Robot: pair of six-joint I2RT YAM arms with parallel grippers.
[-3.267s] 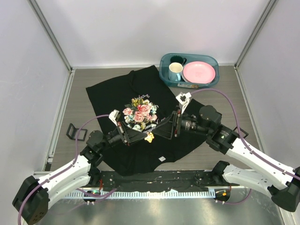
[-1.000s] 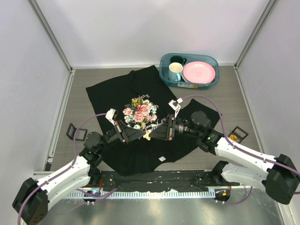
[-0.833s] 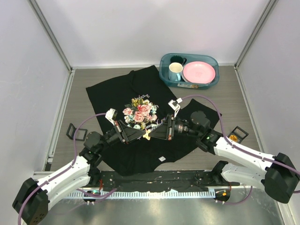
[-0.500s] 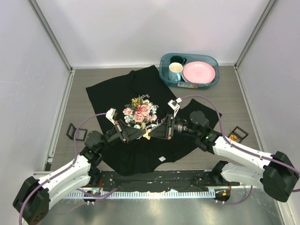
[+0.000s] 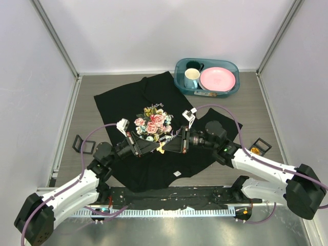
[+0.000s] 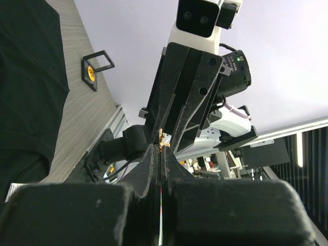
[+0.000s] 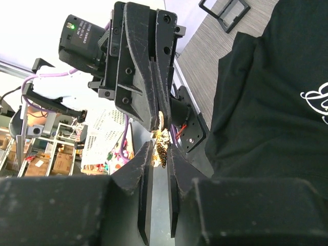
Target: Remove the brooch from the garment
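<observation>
The brooch (image 5: 162, 148), a small yellow-gold piece, hangs in the air between both grippers over the lower front of the garment (image 5: 128, 100), a black T-shirt with a rose print that lies flat on the table. My left gripper (image 5: 158, 147) is shut and pinches the brooch's upper end. From the right, my right gripper (image 5: 167, 147) meets it tip to tip. In the right wrist view the studded gold brooch (image 7: 162, 146) sits between my right gripper's (image 7: 160, 148) narrow jaws, which touch it on both sides. In the left wrist view only a gold speck of the brooch (image 6: 162, 138) shows past the tips.
A teal bin (image 5: 225, 64) at the back right holds cups and a pink plate. Small black square frames lie on the table at the left (image 5: 83, 144) and right (image 5: 260, 146). A white label (image 5: 177, 173) sits on the shirt near its hem.
The right arm has come down to the left gripper's tip and its jaws have narrowed onto the brooch. The left gripper has stayed shut, barely moving.
</observation>
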